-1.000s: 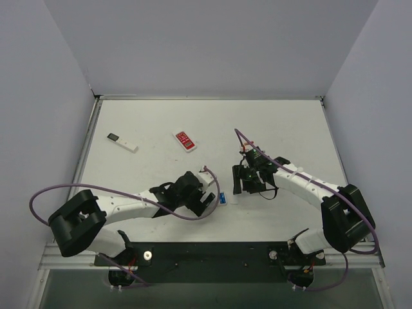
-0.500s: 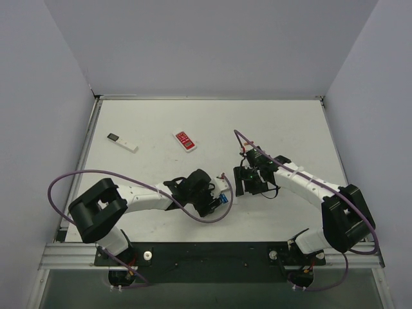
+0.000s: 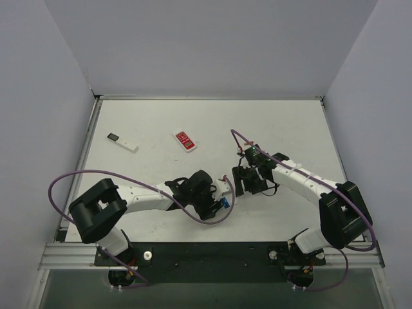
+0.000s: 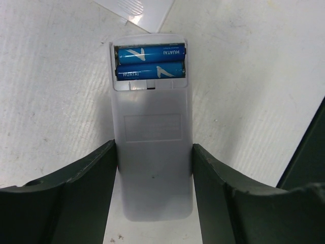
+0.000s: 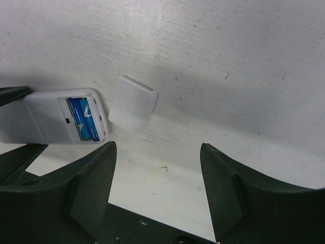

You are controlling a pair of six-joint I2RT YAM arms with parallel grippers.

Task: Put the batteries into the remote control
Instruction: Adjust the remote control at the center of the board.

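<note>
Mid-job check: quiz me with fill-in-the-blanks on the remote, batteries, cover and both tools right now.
The left tool grips the remote control, which lies face ___.
Its open compartment holds ___ blue batteries.
The loose battery cover lies on the ___.
The right tool, open, holds ___.
Missing: down; two; table; nothing.

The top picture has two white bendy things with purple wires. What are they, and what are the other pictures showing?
Those are two robot arms, seen from a camera up above. Each ends in a claw with its own camera, which took the other two pictures. The left claw squeezes the sides of a white remote control lying face down, with two blue batteries in its open slot. The right claw is open and holds nothing; below it lies the battery cover. Farther off on the table lie a slim white remote and a red remote.
</note>
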